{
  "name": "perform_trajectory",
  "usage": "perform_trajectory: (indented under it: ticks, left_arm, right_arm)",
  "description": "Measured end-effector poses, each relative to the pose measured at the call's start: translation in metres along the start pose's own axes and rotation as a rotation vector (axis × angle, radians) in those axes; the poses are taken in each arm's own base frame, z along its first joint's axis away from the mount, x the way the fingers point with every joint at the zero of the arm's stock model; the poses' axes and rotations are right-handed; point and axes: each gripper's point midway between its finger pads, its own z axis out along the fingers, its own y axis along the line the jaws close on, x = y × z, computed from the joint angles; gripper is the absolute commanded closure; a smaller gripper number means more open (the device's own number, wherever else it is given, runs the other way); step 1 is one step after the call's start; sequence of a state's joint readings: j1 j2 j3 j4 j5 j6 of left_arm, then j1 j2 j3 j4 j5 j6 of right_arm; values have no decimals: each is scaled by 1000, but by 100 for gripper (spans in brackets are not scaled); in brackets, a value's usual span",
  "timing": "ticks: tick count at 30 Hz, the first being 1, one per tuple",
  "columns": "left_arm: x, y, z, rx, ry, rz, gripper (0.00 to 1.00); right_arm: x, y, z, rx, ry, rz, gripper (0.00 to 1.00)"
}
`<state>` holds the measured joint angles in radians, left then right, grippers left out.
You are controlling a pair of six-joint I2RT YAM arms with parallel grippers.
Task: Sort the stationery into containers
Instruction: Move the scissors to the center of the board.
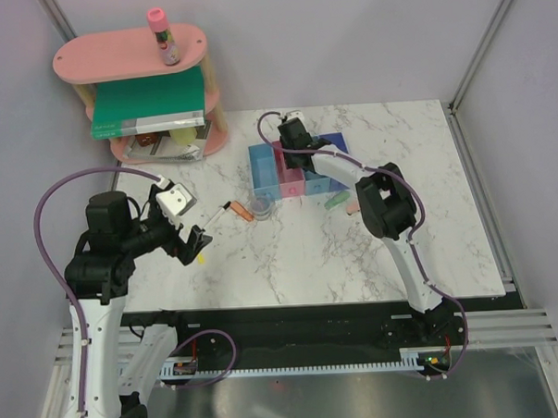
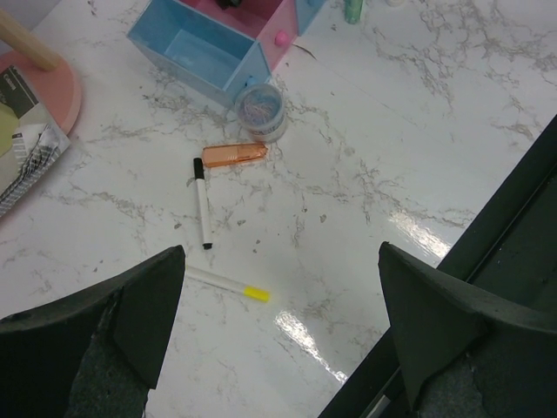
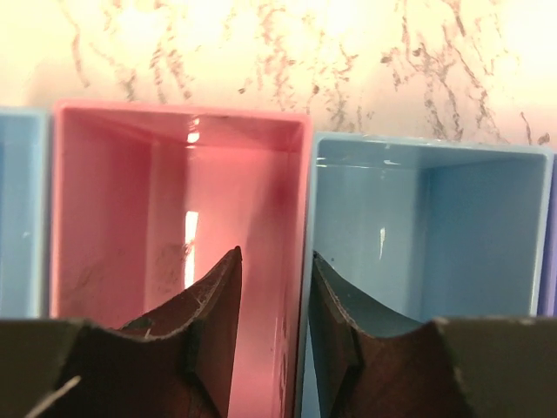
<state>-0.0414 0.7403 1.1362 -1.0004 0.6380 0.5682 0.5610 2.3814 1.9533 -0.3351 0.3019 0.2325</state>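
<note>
**Stationery, loose.** Left of the tabletop's middle:
- black-and-white marker (image 2: 201,213)
- orange piece (image 2: 234,154), just beyond the marker
- clear round pot (image 2: 261,111), beside the bins (image 2: 196,48); its coloured contents are hard to make out
- thin yellow-tipped stick (image 2: 228,285), nearest the near edge

In front of the bins' right end:
- green bit (image 1: 335,202) and pink bit (image 1: 353,208), too small to identify

Far left corner:
- pink-capped tube (image 1: 163,36), upright on top of the shelf (image 1: 78,65)

**Bins.** Four joined: light blue, pink, light blue, darker blue.

**Left gripper** (image 2: 280,252). Jaws spread wide, empty.

**Right gripper** (image 3: 276,261). Jaws narrowly apart above the bins. The wall between the pink and light blue bins is visible between them, and the finger bases are cut off.
</note>
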Motion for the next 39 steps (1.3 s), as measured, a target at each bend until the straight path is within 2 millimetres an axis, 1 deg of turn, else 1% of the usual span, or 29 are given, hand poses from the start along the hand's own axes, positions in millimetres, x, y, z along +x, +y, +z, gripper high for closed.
perform_trajectory:
  ticks: [3, 7, 17, 20, 26, 29, 30, 32, 33, 35, 36, 38, 39]
  left_arm:
    - [2, -1, 1, 2, 3, -6, 2]
    - [2, 0, 2, 4, 8, -10, 2]
    - [5, 2, 7, 16, 25, -33, 2]
    - [5, 2, 7, 16, 25, -35, 2]
    - [6, 2, 7, 17, 26, -38, 3]
    - [6, 2, 8, 19, 30, -41, 3]
    - [6, 3, 8, 19, 30, -41, 3]
    - [7, 2, 9, 20, 31, -42, 2]
    - [8, 2, 9, 21, 33, -44, 2]
    - [12, 2, 11, 25, 41, -50, 2]
    - [15, 2, 13, 25, 45, -53, 2]
    - [23, 3, 18, 22, 60, -73, 3]
    - [26, 4, 20, 19, 69, -85, 5]
  right_arm:
    - [-2, -6, 6, 52, -10, 33, 56]
    - [-5, -18, 7, 139, -28, 78, 58]
    - [-2, -37, 3, 268, -34, 184, 57]
    - [0, -39, 2, 288, -34, 214, 57]
    - [-1, -37, 2, 302, -34, 228, 55]
    - [-8, -35, -3, 300, -40, 227, 54]
    - [-15, -34, -4, 295, -53, 230, 52]
    - [-23, -32, -7, 288, -70, 234, 50]
    - [-27, -31, -8, 286, -78, 234, 46]
    - [-32, -31, -12, 282, -85, 226, 41]
    - [-34, -31, -14, 279, -86, 217, 35]
    - [-39, -32, -21, 271, -91, 193, 29]
    - [-41, -32, -26, 263, -91, 176, 23]
